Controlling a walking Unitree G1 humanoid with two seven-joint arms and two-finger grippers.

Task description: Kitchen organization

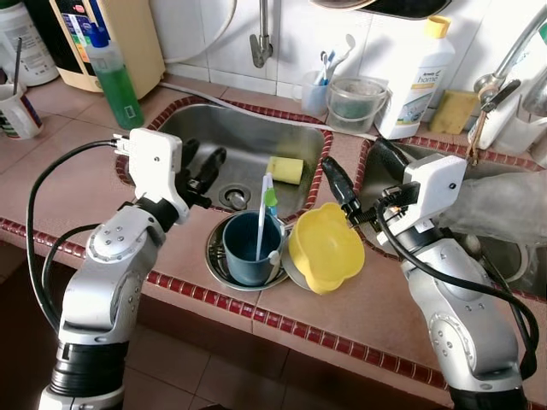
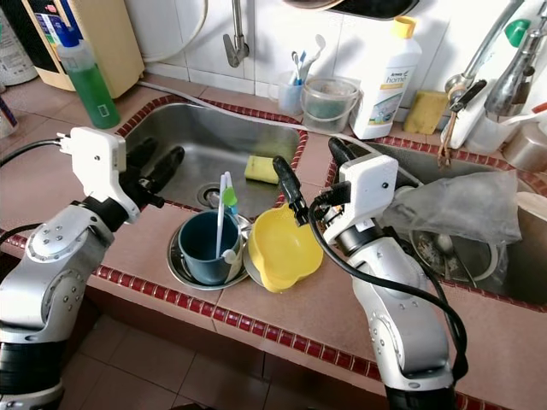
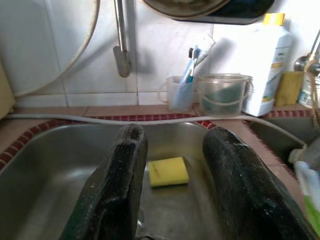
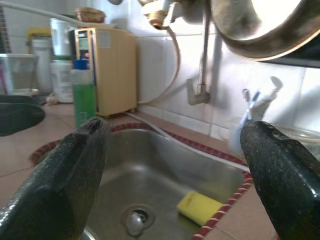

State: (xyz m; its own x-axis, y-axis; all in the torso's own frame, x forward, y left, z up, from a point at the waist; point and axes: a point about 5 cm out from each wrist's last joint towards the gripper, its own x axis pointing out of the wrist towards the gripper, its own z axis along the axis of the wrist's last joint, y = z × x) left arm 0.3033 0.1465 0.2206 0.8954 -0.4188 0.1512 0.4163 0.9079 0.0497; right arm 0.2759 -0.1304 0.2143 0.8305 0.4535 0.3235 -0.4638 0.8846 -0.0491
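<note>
Here's the terracotta-tiled desk (image 1: 77, 184) with its red mosaic edging, and sunk into it the stainless steel sink basin (image 1: 231, 141), a drain at the bottom. A second basin (image 2: 513, 273) sits to the robot's right, with a crumpled clear plastic bag (image 2: 466, 205) draped over it. Against the white tiled wall stands a white detergent bottle with a yellow cap (image 1: 419, 81), and over on the left a green dish-soap bottle with a blue top (image 1: 115, 81) next to a beige appliance (image 1: 128, 34).

Now the dishes, on the desk's front lip at the near edge of the main basin: a shallow steel plate (image 1: 220, 266) carries a dark blue mug (image 1: 248, 249), with a white and green toothbrush (image 1: 264, 213) standing in it. Leaning against the mug's right side is a yellow plastic bowl (image 1: 329, 252), tilted on its edge.

The left tool (image 1: 203, 171) hovers over the left part of the basin, fingers spread moderately, gripping nothing. The right tool (image 2: 308, 179) is splayed wide, its left finger (image 2: 286, 188) right at the yellow bowl's upper rim; contact I can't confirm.

Smaller bits: a yellow rectangular sponge (image 3: 168, 171) lying flat in the basin, a clear tub (image 1: 355, 101), and a cup of toothbrushes (image 1: 318, 85) by the wall.
</note>
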